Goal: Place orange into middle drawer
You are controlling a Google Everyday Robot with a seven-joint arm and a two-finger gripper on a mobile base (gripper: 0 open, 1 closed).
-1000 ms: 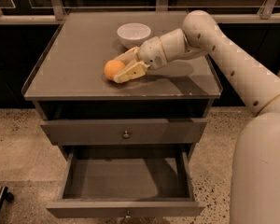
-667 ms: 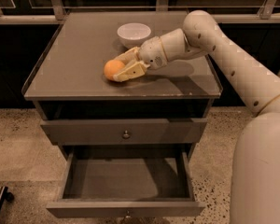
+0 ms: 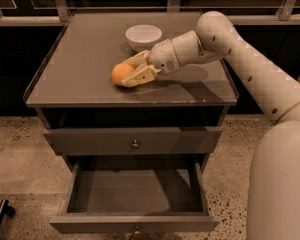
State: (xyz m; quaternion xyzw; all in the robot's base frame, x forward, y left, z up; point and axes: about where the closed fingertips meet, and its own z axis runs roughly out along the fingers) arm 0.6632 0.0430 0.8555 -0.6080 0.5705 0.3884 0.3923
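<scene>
Well forward of the white bowl point(image 3: 143, 36), at the bottom of the view, the middle drawer point(image 3: 100, 223) stands pulled out, its bare grey floor showing between the side walls. The bowl itself sits at the back of the grey cabinet top point(image 3: 75, 54), upright, with its white inside and outer side showing. Between the bowl and the open drawer, on the cabinet's face, the upper drawer point(image 3: 90, 141) is pushed in flush, a small metal knob point(image 3: 135, 144) at its middle.

The orange point(image 3: 120, 73) is just in front of the bowl and a little to its left, low over the top; whether it touches the surface I cannot tell. The gripper point(image 3: 130, 73) reaches in from the bowl's right, at the end of the white arm point(image 3: 240, 59). Its two pale fingers point(image 3: 140, 77) are clasped on the orange, one on the bowl side of the fruit and one on the side away from it, both touching the peel.
</scene>
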